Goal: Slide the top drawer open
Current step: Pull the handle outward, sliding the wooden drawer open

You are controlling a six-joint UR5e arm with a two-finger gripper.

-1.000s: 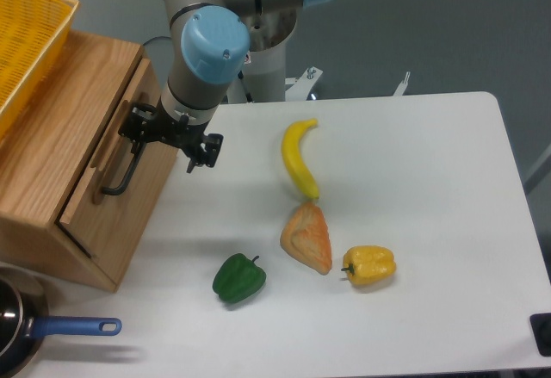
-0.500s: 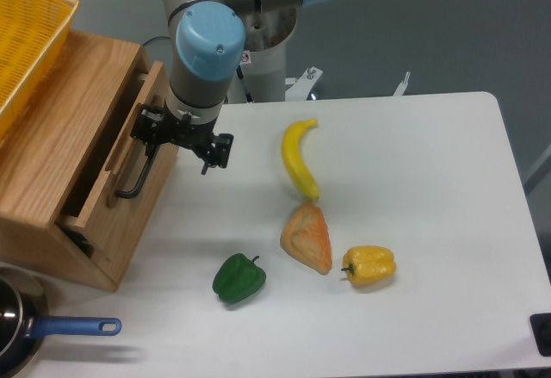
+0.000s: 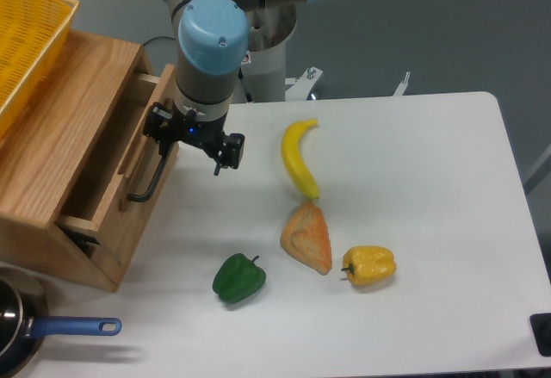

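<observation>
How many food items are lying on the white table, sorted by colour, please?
Yellow: 2, the banana and the yellow pepper
Green: 1, the green pepper
Tan-orange: 1, the bread piece
Total: 4

I see the light oak top drawer [image 3: 129, 180] with its black bar handle [image 3: 153, 176]. Right of it lie a yellow banana [image 3: 298, 158], a green pepper [image 3: 238, 279] and a yellow pepper [image 3: 369, 265].
</observation>
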